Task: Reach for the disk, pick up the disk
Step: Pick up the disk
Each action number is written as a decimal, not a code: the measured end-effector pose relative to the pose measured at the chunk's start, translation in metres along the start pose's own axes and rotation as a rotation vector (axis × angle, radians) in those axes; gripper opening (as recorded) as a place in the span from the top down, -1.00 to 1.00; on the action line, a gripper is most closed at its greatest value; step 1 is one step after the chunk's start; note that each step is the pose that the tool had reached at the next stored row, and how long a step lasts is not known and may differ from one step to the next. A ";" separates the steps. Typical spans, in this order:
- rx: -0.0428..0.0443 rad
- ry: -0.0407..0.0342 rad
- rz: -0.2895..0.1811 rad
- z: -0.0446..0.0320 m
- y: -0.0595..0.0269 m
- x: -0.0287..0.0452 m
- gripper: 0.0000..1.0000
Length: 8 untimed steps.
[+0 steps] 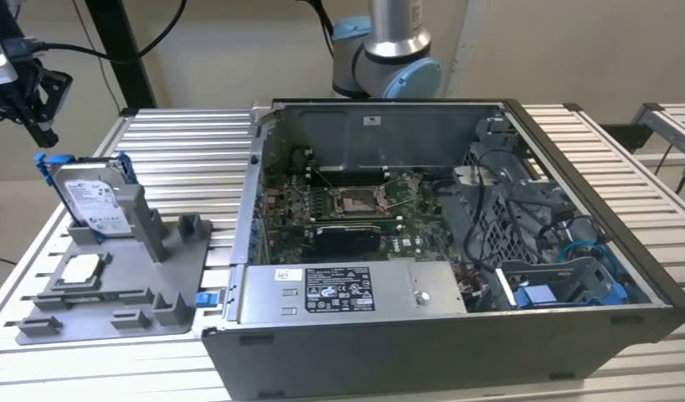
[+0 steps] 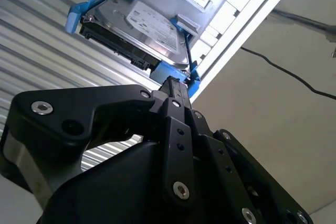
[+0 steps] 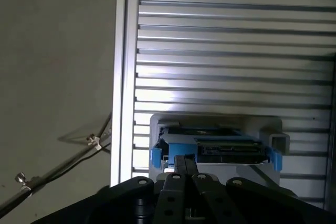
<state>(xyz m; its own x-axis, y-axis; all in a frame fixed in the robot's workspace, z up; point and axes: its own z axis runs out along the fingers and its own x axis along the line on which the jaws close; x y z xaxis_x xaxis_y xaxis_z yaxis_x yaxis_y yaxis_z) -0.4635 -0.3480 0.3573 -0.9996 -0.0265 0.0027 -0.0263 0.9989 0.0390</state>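
Note:
The disk [image 1: 95,197] is a silver-grey drive with a white label in a bright blue carrier. It stands on edge in the grey fixture [image 1: 119,276] at the exterior view's left. My black gripper [image 1: 41,134] hangs just above and slightly left of the disk's top edge, clear of it. In both wrist views the two fingers lie together, shut, with nothing between them. In the second wrist view the gripper [image 2: 172,83] has its tip close to a blue corner of the disk [image 2: 152,27]. In the first wrist view the gripper [image 3: 185,160] is over the disk [image 3: 226,142].
An open computer case [image 1: 455,251] stands on the slatted aluminium table [image 1: 186,142], to the fixture's right. A small square silver chip [image 1: 80,270] lies on the fixture. The arm's base [image 1: 388,59] stands behind the case. A cable [image 3: 63,166] runs over the floor past the table edge.

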 end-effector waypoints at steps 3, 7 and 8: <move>0.0002 0.0006 -0.018 0.0000 0.0000 0.0000 1.00; 0.0007 0.0019 -0.049 0.0000 0.0000 0.0000 1.00; 0.0009 0.0022 -0.057 0.0000 0.0000 0.0000 1.00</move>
<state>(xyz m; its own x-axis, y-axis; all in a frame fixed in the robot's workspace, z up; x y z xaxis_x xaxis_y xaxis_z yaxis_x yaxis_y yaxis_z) -0.4635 -0.3480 0.3573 -0.9965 -0.0830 0.0027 -0.0828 0.9958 0.0382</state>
